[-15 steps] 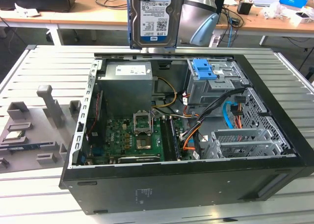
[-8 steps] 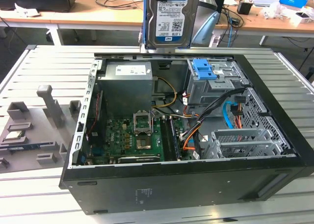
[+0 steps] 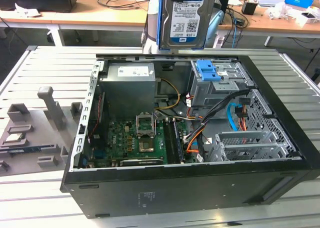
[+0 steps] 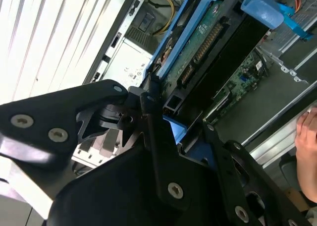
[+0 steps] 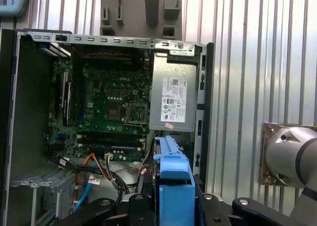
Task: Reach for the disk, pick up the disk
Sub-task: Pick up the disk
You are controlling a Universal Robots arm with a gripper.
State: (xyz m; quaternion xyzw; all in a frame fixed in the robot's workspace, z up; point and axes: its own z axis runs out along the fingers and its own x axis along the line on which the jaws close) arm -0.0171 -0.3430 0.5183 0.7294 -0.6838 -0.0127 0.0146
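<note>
The disk (image 3: 187, 18), a silver-grey hard drive with a white-and-blue label and blue edge rails, hangs upright in the air above the back of the open computer case (image 3: 200, 188) in the exterior view. In the second wrist view the disk (image 4: 208, 42) is seen edge-on, showing its green circuit board side and a blue rail. My gripper (image 4: 163, 112) is shut on its end, with black fingers (image 4: 148, 99) pressed against it. In the first wrist view the disk's blue rail (image 5: 173, 176) sticks out from between the gripper's (image 5: 173, 203) black fingers, high over the case.
Inside the case lie a motherboard (image 3: 140, 138), a power supply (image 3: 130, 85), cables, and a blue caddy (image 3: 207, 70) on the drive bay. A grey fixture block (image 3: 40, 123) with a small chip (image 3: 15, 137) sits at the exterior view's left. A person's hand (image 4: 307, 137) rests beside the case.
</note>
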